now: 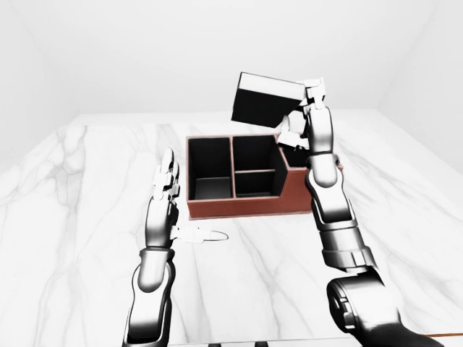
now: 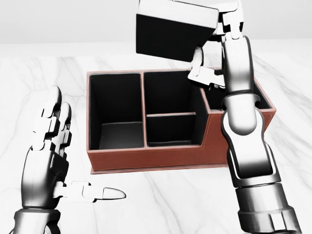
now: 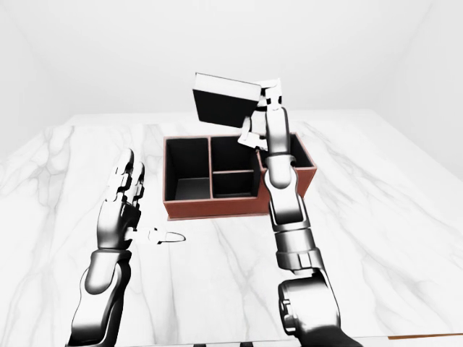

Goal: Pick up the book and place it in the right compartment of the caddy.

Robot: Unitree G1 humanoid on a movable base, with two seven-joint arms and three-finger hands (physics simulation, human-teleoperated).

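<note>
1. I see the book (image 2: 173,31) tilted in the air above the caddy (image 2: 161,158), over its middle compartments.
2. My right hand (image 2: 217,46) grips its right edge.
3. My left hand (image 2: 56,146) hovers spread wide above the marble table (image 1: 72,217).

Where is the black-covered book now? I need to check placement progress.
In the head view, the black-covered book is at top centre, tilted, gripped by the right hand above the brown leather caddy.

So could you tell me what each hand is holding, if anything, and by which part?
The right hand grips the book by its right end, above the caddy. The left hand is open, holding nothing.
</note>
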